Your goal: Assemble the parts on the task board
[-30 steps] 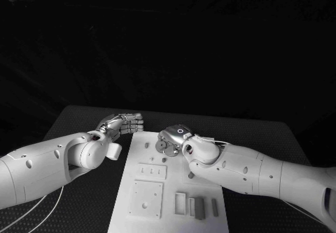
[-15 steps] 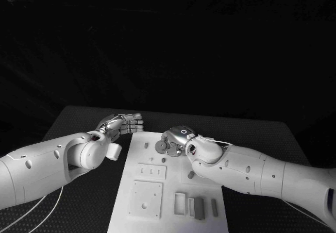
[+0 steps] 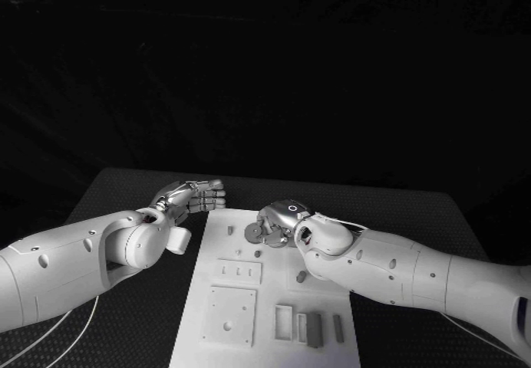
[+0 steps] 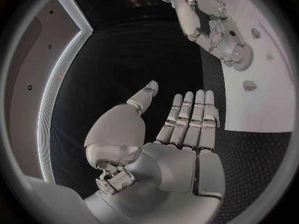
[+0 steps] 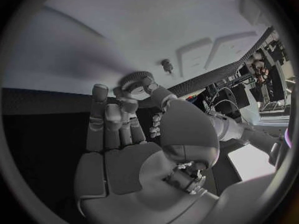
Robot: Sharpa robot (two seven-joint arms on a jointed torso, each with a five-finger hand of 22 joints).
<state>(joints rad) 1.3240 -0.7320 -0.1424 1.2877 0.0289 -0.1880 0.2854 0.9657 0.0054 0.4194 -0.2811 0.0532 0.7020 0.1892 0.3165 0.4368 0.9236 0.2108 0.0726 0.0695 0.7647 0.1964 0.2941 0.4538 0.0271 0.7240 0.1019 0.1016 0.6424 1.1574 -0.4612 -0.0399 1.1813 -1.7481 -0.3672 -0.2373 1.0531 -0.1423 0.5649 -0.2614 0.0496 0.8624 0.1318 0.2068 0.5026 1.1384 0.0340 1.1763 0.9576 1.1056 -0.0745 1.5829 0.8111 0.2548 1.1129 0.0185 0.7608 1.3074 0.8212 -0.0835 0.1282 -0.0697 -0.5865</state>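
Observation:
The white task board point(image 3: 332, 307) lies lengthwise in the middle of the table. My right hand point(image 3: 283, 218) hovers over its far end and pinches a round toothed gear point(image 5: 136, 78) between thumb and fingers. The gear point(image 4: 240, 58) rests on the board. A small peg point(image 5: 167, 63) stands on the board close to the gear. My left hand point(image 3: 195, 195) stays off the board's far left corner, over the black table. Its fingers point(image 4: 190, 117) are straight and side by side, its thumb is apart, and it holds nothing.
Nearer on the board lie a small plate with holes point(image 3: 239, 270), a larger plate point(image 3: 232, 313) and several upright blocks point(image 3: 311, 327). Two small studs point(image 4: 249, 85) sit on the board near its far end. Dark table mat point(image 3: 133, 337) surrounds the board.
My right hand has shifted slightly to the right over the board's far end, while the gear has stayed in place. My left hand has not moved.

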